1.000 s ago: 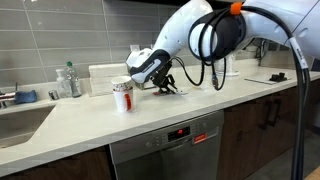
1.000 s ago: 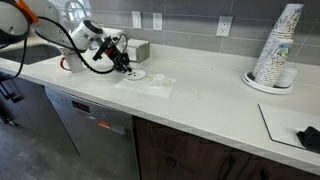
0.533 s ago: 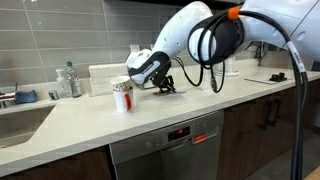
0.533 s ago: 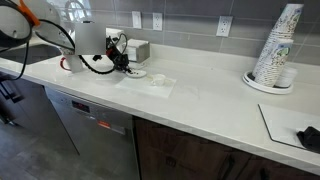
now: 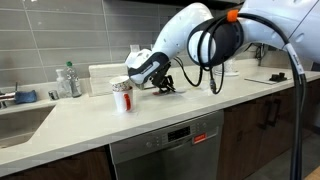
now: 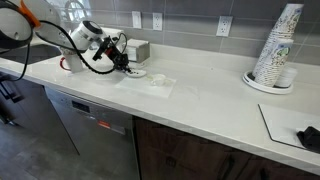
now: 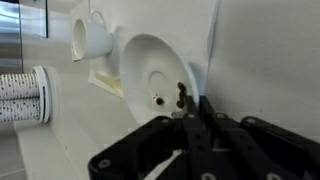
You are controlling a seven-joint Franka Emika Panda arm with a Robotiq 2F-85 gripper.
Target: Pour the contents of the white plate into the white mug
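Fingers: seen clenched in the wrist view, tips drawn together on the near rim of the white plate; the rim appears to be pinched between them.
Plate: lying just beyond the fingertips and, judged from an exterior view, flat on the desk.
Contents: a few dark bits are gathered close to the gripped edge, right in front of the fingers.
Mug: the white mug stands past the far rim of the plate, near it but apart, its mouth turned away from the fingers.
Neighbour: a patterned cup stands further off to the same side as the mug and is not the target.
Step in hand: securing the rim before lifting, as far as can be judged.
Doing it well: the pinch should be kept firm so the shallow plate is not twisted loose. The plate should be raised level and carried over the mug. The far edge should be lowered slowly so that the bits, now at the gripped side, are slid across and dropped inside the small opening.
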